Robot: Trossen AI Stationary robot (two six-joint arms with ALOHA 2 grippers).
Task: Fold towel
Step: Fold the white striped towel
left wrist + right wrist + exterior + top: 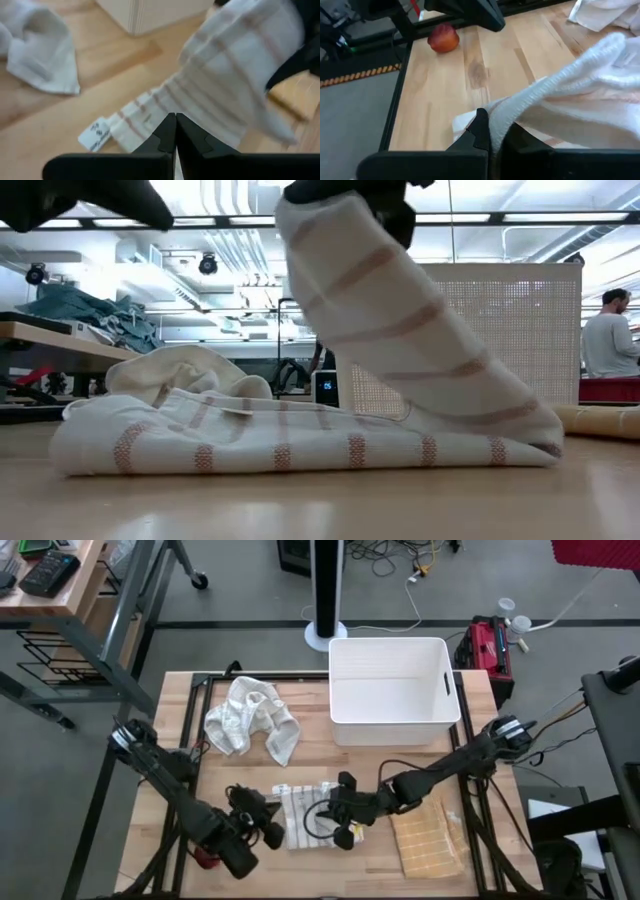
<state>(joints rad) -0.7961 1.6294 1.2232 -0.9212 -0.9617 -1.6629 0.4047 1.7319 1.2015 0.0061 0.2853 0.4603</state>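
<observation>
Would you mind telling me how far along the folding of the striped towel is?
Partly done: the striped towel lies flat on the table in layers. In hand: the right gripper, shut on one towel edge, holds it raised above the rest; the left gripper is shut beside the towel. Left: laying that edge down. The crumpled white towel lies unfolded.

Striped towel (300,440) on the wooden table (320,505), one end lifted by a dark hand (350,200) overhead.
</observation>
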